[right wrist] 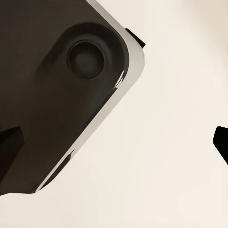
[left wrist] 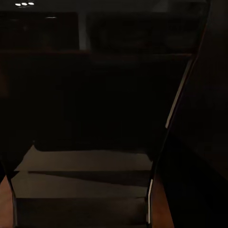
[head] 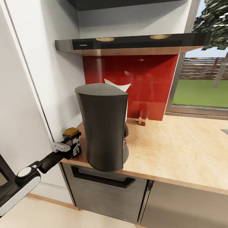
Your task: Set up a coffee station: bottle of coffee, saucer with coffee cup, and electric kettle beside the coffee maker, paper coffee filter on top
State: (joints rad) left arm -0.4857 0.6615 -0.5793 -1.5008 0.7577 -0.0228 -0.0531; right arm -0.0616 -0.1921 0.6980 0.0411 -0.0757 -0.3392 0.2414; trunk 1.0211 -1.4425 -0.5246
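- We find the left gripper (head: 70, 146) at the far left end of the surface (head: 177, 152), clenched on the bottle of coffee (head: 73, 141). The bottle's amber lid points up, so its long axis is upright.
- We judge the bottle to be at or just above the surface edge. We cannot tell whether its base has touched down.
- Just to the right stands the coffee maker (head: 103, 126), near the front edge. The bottle lies on its left flank, close beside it but apart.
- A white paper coffee filter (head: 117, 86) shows behind the top of the machine. Whether it sits in the basket is hidden from us.
- The kitchen shelf (head: 133, 42) hangs above and behind.
- The coming move, in our judgement, turns on lowering the bottle straight down and letting go, with the left arm alone within reach.
- The right gripper's state we cannot tell. Its wrist view gives a dark robot part over pale floor.
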